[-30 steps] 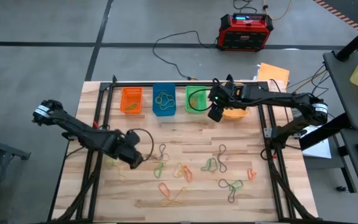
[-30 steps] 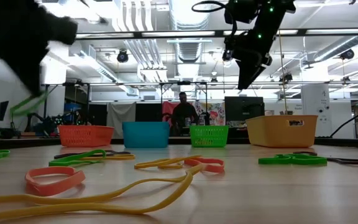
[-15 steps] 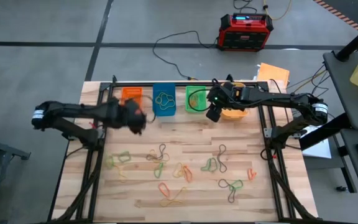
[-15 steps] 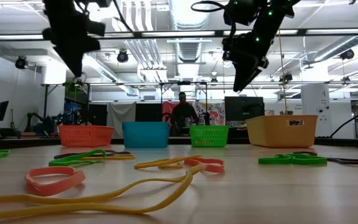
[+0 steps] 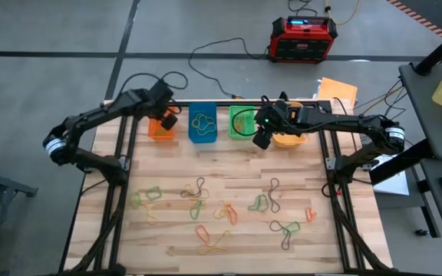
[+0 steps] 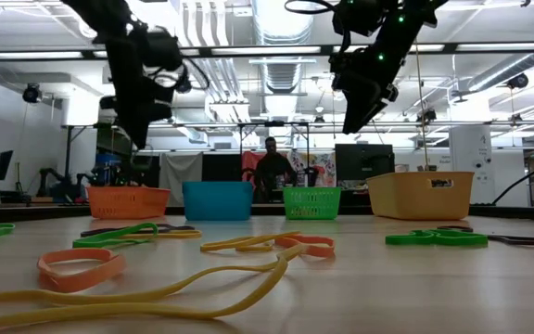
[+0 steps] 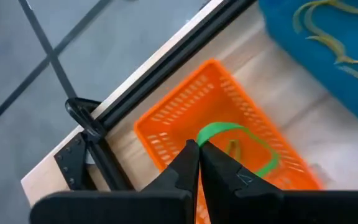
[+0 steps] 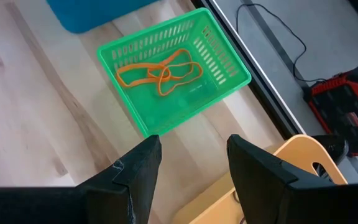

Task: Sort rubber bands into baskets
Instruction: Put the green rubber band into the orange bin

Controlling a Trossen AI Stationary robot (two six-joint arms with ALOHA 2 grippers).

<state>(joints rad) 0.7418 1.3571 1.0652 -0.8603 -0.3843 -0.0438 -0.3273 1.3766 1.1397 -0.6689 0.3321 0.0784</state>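
Observation:
Four baskets stand in a row along the table's far edge: orange (image 5: 159, 126), blue (image 5: 202, 124) with yellow bands in it, green (image 8: 173, 78) with orange bands in it, and yellow-orange (image 5: 291, 138). Several loose rubber bands (image 5: 206, 205) in green, orange, yellow and black lie on the middle of the table. My left gripper (image 7: 197, 148) hangs above the orange basket (image 7: 216, 137), shut on a green rubber band (image 7: 238, 140). My right gripper (image 8: 191, 158) stands open in the air between the green and the yellow-orange basket, with nothing in it. My left gripper pinches the green rubber band at one end of its loop (image 7: 205, 135) between its two fingertips. The fingers slant down from above. The rest of the loop hangs out over the inside of the orange basket; whether it touches the basket I cannot tell.
Black frame rails (image 5: 121, 153) run along the table's left, right and far sides. A red-and-black box (image 5: 304, 38) with cables sits on the floor beyond the far edge. A person (image 6: 272, 172) stands in the room far behind the table.
My left gripper has swung from low over the table's near left part toward the far edge, rising and turning, and now hangs over the orange basket. It has stayed shut, and the green rubber band has gone along, lifted clear of the table.

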